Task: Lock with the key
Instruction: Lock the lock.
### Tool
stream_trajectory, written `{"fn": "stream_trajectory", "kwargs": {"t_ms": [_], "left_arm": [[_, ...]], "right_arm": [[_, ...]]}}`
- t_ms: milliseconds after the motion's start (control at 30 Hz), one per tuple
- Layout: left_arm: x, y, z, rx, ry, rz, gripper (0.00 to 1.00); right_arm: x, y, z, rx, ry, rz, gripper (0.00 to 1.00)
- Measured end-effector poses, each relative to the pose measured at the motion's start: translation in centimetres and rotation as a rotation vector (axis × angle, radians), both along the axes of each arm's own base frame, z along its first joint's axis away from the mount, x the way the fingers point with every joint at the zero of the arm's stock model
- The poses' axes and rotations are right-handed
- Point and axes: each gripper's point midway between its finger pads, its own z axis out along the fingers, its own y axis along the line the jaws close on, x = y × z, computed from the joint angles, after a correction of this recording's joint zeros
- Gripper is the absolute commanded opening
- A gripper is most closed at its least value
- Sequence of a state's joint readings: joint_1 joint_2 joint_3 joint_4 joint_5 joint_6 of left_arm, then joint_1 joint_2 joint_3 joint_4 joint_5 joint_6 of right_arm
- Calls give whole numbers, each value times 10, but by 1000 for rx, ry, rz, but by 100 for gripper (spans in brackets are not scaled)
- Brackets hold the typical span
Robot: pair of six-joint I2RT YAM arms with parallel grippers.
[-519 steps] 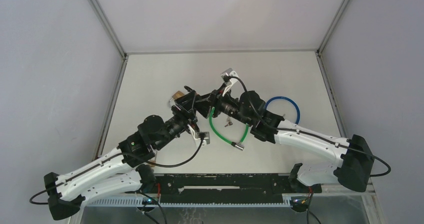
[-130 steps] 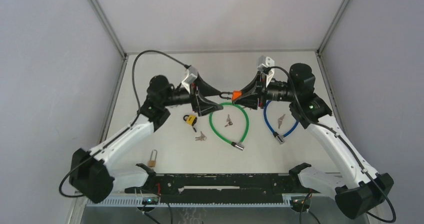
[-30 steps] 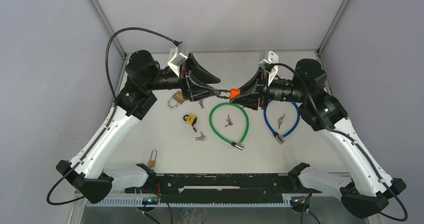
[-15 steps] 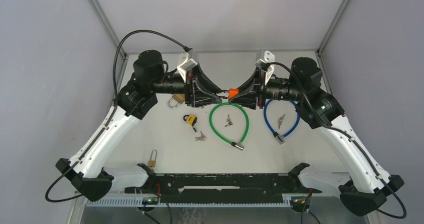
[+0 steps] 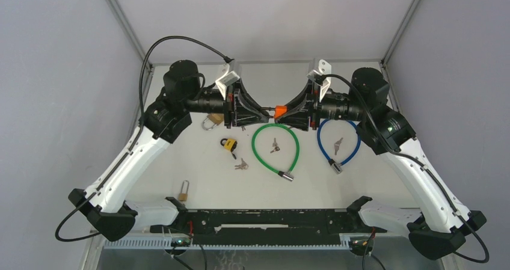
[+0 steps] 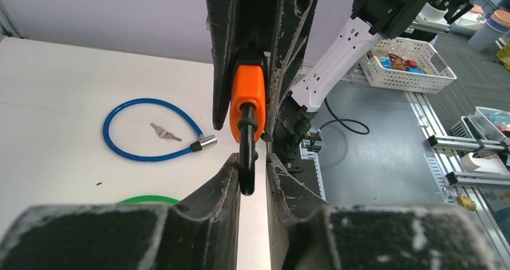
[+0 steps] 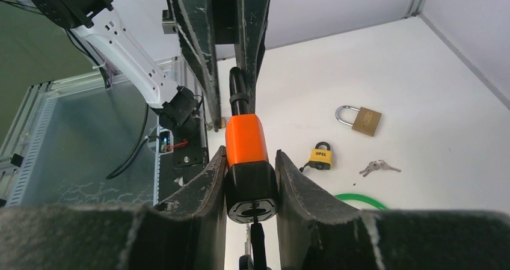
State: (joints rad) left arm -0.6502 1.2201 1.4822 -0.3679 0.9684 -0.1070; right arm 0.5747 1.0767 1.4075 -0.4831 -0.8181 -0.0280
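An orange padlock [image 5: 279, 110] with a black base hangs in mid-air between the two arms. My right gripper [image 5: 288, 112] is shut on its black base [image 7: 251, 186], and the orange body [image 7: 245, 141] sticks out past the fingers. A key [image 7: 257, 243] sits in the keyhole underneath. The black shackle [image 6: 247, 162] reaches in between the fingers of my left gripper [image 6: 252, 157]. It lies against the left finger, and a thin gap shows at the right finger. Seen from above, the left gripper [image 5: 262, 110] meets the lock from the left.
On the table lie a brass padlock [image 5: 210, 121], a yellow padlock [image 5: 228, 144], a bunch of keys [image 5: 241, 165], a green cable lock [image 5: 275, 148] and a blue cable lock [image 5: 338, 144], each cable ringing its own keys. A small brass padlock [image 5: 183, 192] lies near the front left.
My left gripper has turned at the wrist, slid right onto the shackle and narrowed its jaws around it. The right gripper has lifted the padlock and moved it sideways.
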Motion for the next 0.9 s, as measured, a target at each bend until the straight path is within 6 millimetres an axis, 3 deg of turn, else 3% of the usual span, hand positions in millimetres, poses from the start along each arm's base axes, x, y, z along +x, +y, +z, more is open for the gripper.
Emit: {"fn": "stream_trajectory", "kwargs": {"t_ms": [133,167,267,367,433,633,833,900], "left_arm": [[0,-1,-1,3,6,-4,5],[0,-1,-1,1,7,-4,7],[1,-2,1,-5,10,-3,31],[1,-2,6,-21,4,-4,33],[1,-3,8,-29,-4,-5,30],[2,-3,10,-36,-6,-3,1],[2,-3,11,-38,-10,-3,0],[2,-4,13,-51,-16,1,0]], "right_arm": [[-1,0,2,3,-7,4,0],[-1,0,2,2,-8,5,0],[-1,0,2,3,-10,5,0],[-1,0,2,1,-14,6,0],[-1,0,2,1,-16,6,0],[-1,0,2,-1,-14,6,0],[-1,0,2,-1,-15,6,0],[-1,0,2,1,-16,7,21]]}}
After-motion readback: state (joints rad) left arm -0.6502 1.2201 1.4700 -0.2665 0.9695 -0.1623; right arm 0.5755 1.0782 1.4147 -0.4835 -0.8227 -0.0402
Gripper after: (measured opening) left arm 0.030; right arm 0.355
